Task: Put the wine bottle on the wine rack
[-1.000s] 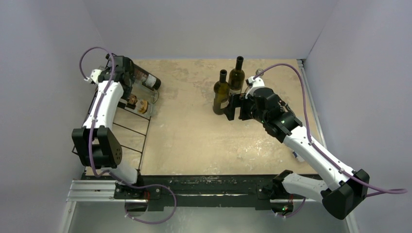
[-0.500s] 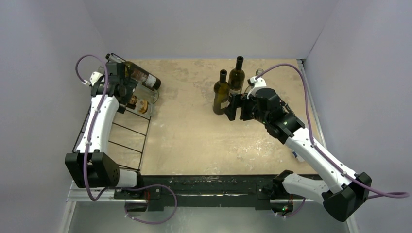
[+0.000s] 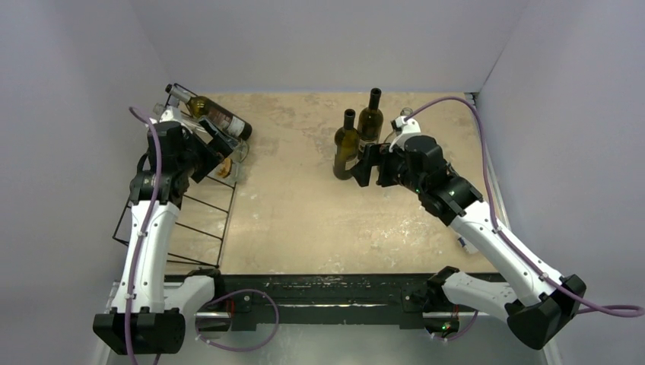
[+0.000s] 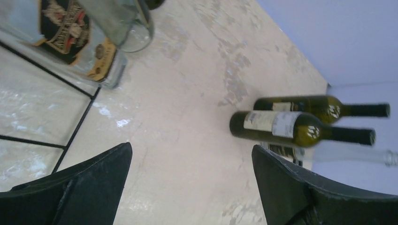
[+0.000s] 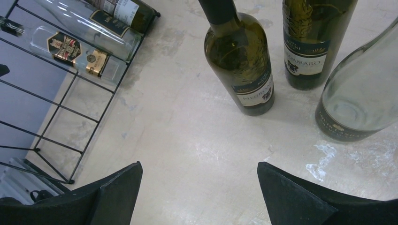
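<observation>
Above the table (image 3: pixel 304 220), seen from overhead, the right gripper (image 3: pixel 363 169) hung spread and empty just beside the nearest standing wine bottle (image 3: pixel 346 150). The left gripper (image 3: pixel 217 148), equally wide and empty, hovered over the wine rack (image 3: pixel 204 201), close to two racked bottles (image 3: pixel 226 122). The left wrist view showed three upright bottles far ahead of its fingers. The right wrist view showed the green bottle just ahead of its open fingers, so grasping and racking remained.

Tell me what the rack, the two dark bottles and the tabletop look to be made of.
Rack: thin straight black rods joined in a grid, probably coated or painted metal wire.
Dark bottles: olive-green glass, glossy and see-through, with bright highlights.
Tabletop: matte, mottled beige with pale scuffs; stone-look laminate or board, cannot tell which.
</observation>
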Controlling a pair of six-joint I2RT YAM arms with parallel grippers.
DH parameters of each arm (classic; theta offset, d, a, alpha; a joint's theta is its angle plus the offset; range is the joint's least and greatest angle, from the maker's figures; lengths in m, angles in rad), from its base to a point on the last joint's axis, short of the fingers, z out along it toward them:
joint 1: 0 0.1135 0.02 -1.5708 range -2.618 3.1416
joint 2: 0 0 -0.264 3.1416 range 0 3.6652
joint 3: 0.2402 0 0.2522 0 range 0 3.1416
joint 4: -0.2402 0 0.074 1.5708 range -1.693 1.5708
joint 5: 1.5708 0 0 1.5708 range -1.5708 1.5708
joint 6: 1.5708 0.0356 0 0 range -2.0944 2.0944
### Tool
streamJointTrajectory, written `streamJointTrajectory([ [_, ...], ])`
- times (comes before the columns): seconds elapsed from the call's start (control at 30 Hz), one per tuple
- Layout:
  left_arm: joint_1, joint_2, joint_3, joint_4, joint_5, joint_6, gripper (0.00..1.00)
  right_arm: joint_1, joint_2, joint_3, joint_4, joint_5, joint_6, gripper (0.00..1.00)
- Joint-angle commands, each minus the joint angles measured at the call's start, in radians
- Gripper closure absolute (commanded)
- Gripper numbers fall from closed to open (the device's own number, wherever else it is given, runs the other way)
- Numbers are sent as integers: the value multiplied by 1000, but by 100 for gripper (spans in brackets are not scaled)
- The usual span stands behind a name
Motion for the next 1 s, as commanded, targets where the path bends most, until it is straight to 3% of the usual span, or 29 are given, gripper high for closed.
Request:
streamJointTrajectory([
  [0.0, -4, -61, -21, 131, 291, 171, 0, -3, 7, 75, 27, 21, 28, 3],
  [0.17, -19, -72, 5, 124, 446, 292, 0, -3, 68, 158, 22, 64, 29, 3],
  [0.4, -157, -100, 19, 46, 453, 446, 0, -3, 159, 292, 15, 134, 3, 3],
  [0.63, -169, -177, -30, 10, 486, 506, 0, -3, 288, 416, 13, 202, -50, 3],
  [0.97, -169, -271, -58, -55, 490, 540, 0, -5, 462, 546, 22, 268, -134, 17],
])
